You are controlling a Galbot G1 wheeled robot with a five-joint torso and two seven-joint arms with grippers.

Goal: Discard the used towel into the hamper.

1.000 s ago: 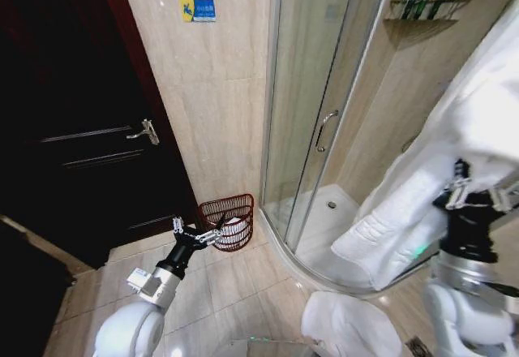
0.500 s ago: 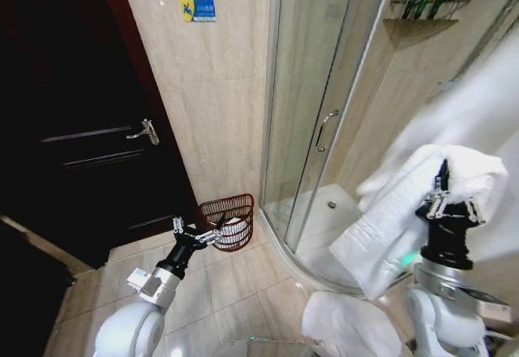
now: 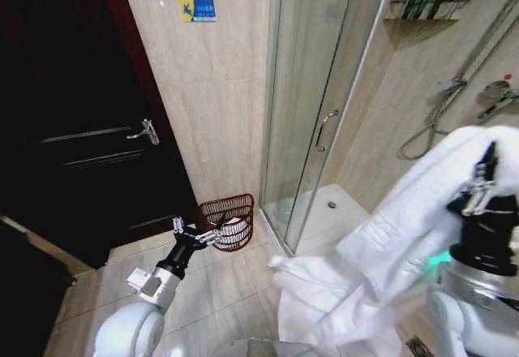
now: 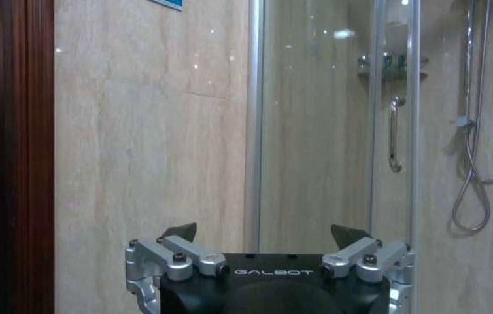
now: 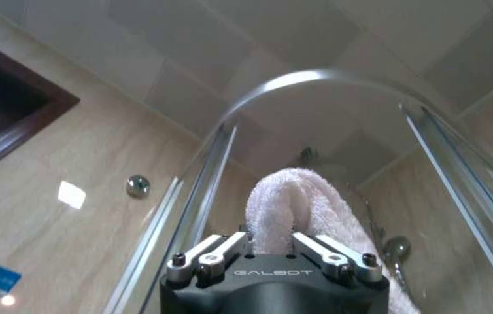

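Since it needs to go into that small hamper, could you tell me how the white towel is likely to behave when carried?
The towel, pinched by the right end effector, looks floppy: it drapes in long folds. It seems bulky beside the hamper, so it may overhang.

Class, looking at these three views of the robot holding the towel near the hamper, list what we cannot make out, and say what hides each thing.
- Hamper contents, head view: something pale inside, too small to identify.
- Towel lower end, head view: cut off by the bottom edge.
- Right pincer pad contact, right wrist view: towel folds cover it.
- Shelf bottles, head view: labels too small.
- Left pincer, left wrist view: its base is cut off by the bottom edge.
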